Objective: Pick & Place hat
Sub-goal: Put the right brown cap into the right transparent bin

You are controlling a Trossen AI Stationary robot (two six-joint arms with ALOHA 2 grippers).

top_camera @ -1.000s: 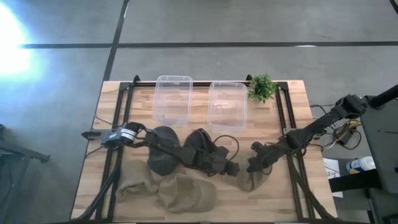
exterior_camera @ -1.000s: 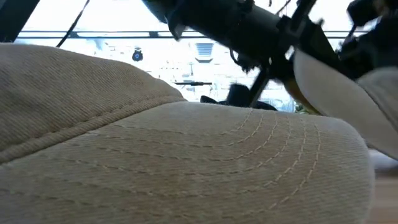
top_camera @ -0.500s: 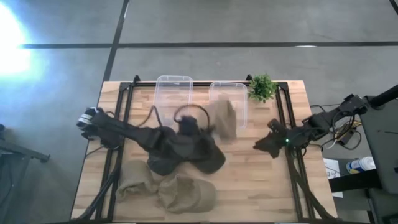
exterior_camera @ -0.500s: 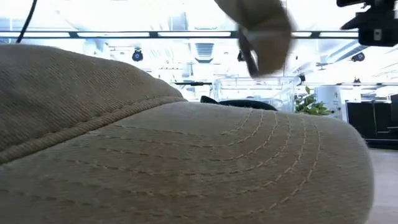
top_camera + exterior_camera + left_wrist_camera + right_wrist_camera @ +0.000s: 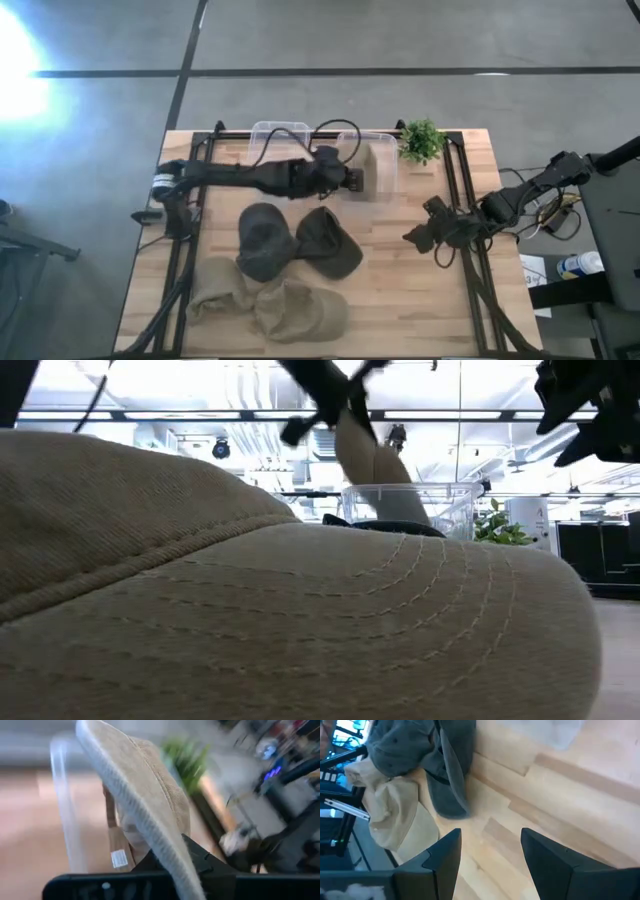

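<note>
Left tool [image 5: 352, 180] clamps a tan hat [image 5: 379, 168] by its brim, holding it over the right clear bin [image 5: 366, 142] at the counter's [image 5: 470, 300] far edge. Right tool [image 5: 420, 236] hovers empty, fingers wide apart, near the counter's right side, beside two dark hats [image 5: 300, 245].

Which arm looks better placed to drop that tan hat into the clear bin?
The left. Its gripper already holds the tan hat over the right-hand clear bin. The right gripper is open and empty, off near the table's right edge.
</note>
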